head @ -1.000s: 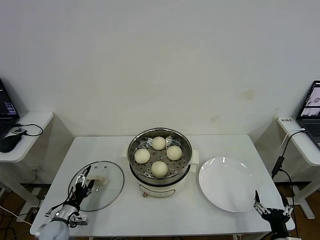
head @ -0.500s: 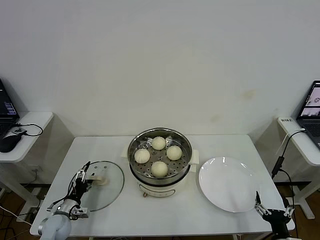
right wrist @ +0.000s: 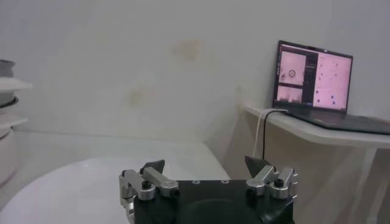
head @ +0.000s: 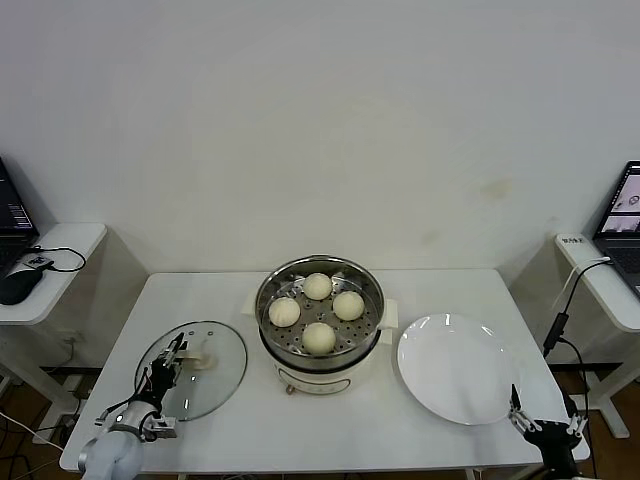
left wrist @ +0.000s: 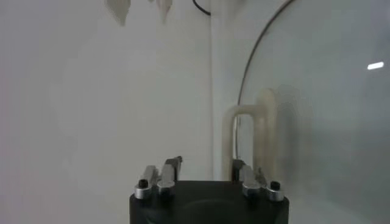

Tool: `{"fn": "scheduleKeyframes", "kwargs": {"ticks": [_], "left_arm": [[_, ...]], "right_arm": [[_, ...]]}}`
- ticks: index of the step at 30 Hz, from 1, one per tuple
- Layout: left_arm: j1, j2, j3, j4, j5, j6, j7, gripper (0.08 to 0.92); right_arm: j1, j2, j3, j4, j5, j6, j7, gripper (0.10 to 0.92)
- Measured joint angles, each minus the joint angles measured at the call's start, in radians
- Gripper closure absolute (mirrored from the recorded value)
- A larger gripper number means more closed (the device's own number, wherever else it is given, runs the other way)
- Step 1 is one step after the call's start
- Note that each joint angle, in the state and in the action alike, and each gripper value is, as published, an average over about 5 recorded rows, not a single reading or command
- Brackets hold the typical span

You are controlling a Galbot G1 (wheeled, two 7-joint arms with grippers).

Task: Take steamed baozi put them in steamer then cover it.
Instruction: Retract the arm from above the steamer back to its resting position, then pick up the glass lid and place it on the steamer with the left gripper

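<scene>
Several cream-white baozi (head: 318,286) lie on the perforated tray inside the steel steamer (head: 268,300) at the table's middle. The cover (head: 220,385), a clear glass lid, lies flat on the table to the steamer's left. Its cream handle (head: 205,357) points up. My left gripper (head: 172,360) is low over the lid, right at the handle. In the left wrist view the handle (left wrist: 247,131) rises just beyond my left gripper (left wrist: 206,163), off to one side, with the cover's glass (left wrist: 329,122) behind. My right gripper (head: 545,415) is parked open at the table's front right corner.
An empty white plate (head: 455,370) lies right of the steamer, and it also shows before my right gripper (right wrist: 204,164) in its wrist view. Side tables with laptops stand off both ends of the table. A cable hangs at the right edge.
My left gripper has shifted slightly along the lid beside the handle. The lid, the baozi and the right arm have stayed where they were.
</scene>
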Motion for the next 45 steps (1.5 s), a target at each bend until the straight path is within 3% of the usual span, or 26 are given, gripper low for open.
{"fn": "scheduleKeyframes", "kwargs": {"ticks": [8, 20, 33, 45], "left_arm": [[0.019, 0.003, -0.014, -0.026, -0.027, 0.010, -0.026, 0.848], [0.126, 0.039, -0.092, -0.213, -0.071, 0.101, 0.005, 0.853], [0.253, 0.087, -0.214, -0.525, -0.123, 0.238, 0.153, 0.853], [0.220, 0.141, -0.098, -0.738, -0.182, 0.374, 0.286, 0.853]], "right_arm": [[-0.001, -0.004, -0.009, 0.003, -0.002, -0.002, -0.003, 0.203], [-0.001, -0.020, -0.039, 0.006, -0.021, -0.002, -0.007, 0.203], [-0.011, -0.024, -0.087, 0.006, -0.096, 0.025, -0.014, 0.203], [0.015, -0.021, -0.146, 0.013, -0.160, 0.029, -0.013, 0.202]]}}
